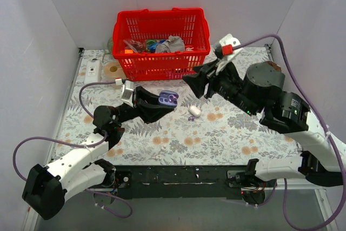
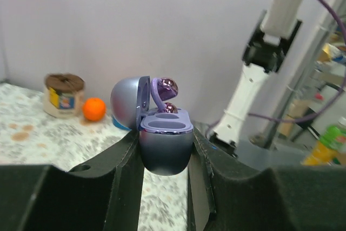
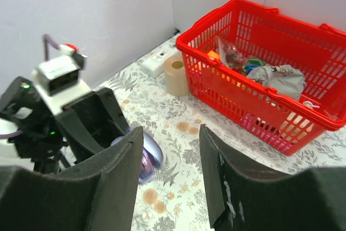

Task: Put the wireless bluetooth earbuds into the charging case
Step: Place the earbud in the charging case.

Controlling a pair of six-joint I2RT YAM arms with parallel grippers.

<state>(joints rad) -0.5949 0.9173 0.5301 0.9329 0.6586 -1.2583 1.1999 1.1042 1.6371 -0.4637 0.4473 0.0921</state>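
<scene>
My left gripper is shut on the lavender-blue charging case and holds it above the table with the lid open. In the left wrist view the case sits between my fingers. A glossy purple earbud sits in its far slot, and the near slot is hollow. A second purple earbud lies on the table. My right gripper is open and empty, just right of the case. In the right wrist view the case shows partly behind my left finger.
A white capsule lies next to the loose earbud. A red basket with several items stands at the back, with a tape roll and a power strip to its left. An orange ball and a tin show in the left wrist view.
</scene>
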